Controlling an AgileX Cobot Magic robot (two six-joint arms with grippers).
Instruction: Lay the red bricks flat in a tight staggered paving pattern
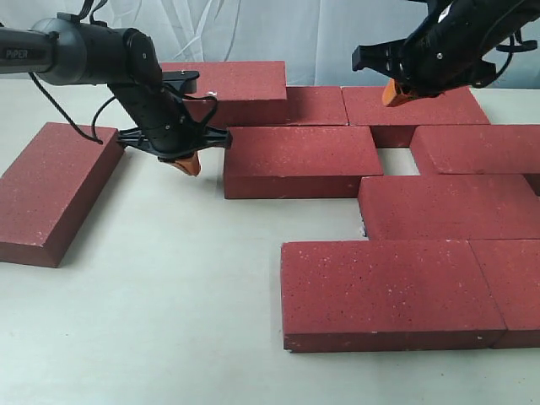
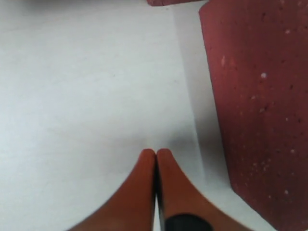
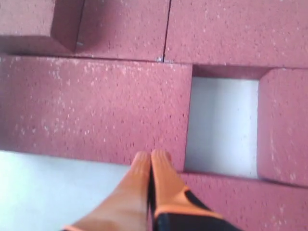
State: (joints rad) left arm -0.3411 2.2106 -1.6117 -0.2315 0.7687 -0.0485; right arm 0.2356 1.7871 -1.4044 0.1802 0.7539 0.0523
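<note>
**Closed grippers hovering over heavy, rigid pavers**

The red bricks [image 1: 384, 291], thick dark-red rectangular paver blocks with a matte speckled face, are lying flat on the pale tabletop [image 1: 169, 337]. Most are sitting in staggered rows towards the right of the exterior view. One loose brick [image 1: 55, 190] is lying well apart at the far left, turned at an angle. A bare rectangular gap [image 1: 395, 160] is showing between the middle brick [image 1: 299, 160] and its right-hand neighbour.

The left gripper [image 1: 187, 162] is hanging low over the table just beside the middle brick's left end. Its orange fingertips [image 2: 147, 166] are pressing together with nothing between them. The right gripper [image 1: 395, 93] is hovering above the back rows, and its own fingertips [image 3: 161, 166] are likewise meeting on nothing, over the middle brick's edge near the gap.

These blocks are looking heavy, fully stiff and rough-skinned, so they are likely gripping the table rather than sliding freely. They are also looking too broad for these slim fingers to pinch across the face. Shoving is probably suiting them better than lifting: closed fingertips set low against a side or end face, near its middle. An off-centre push is likely turning a brick instead of sliding it straight. Corners may be chipping if two blocks are knocking together hard.
</note>
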